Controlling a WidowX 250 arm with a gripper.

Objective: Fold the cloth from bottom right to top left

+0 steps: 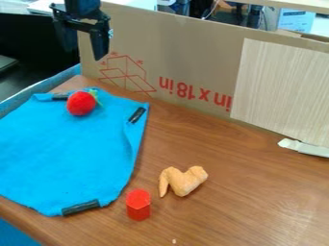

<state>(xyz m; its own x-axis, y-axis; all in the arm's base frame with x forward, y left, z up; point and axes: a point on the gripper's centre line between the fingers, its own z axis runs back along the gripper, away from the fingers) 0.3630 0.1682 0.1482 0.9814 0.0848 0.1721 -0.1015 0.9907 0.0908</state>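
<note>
Seeing the blue cloth [67, 153] lying spread out on the wood-grain table [250, 202], showing a crease along its right edge and reaching the left side of the view. Seeing the black gripper [83, 54] hanging high beyond the far end of the cloth, well apart from it, holding nothing and keeping its two fingers spread with a gap between them.

Finding a round red toy fruit with a green top [82, 103] resting on the far part of the cloth. Noticing dark strips sitting at the edges of the cloth: one strip at the far left [59, 97], partly hiding behind the fruit, another at the far right corner [137, 115] and a longer one at the near corner [81, 207].

Seeing a red six-sided block [138, 205] standing upright just beside the near right part of the cloth, and a toy chicken wing [183, 181] lying a little farther to the right of the cloth.

Seeing a cardboard panel [193, 53] standing behind the cloth and stretching off to its right, bearing a red line drawing of a box and large red lettering turned upside down. Finding a pale wood-grain sheet [283, 91] covering part of that panel, well to the right of the cloth, and a white strip [305, 147] lying near its foot.
</note>
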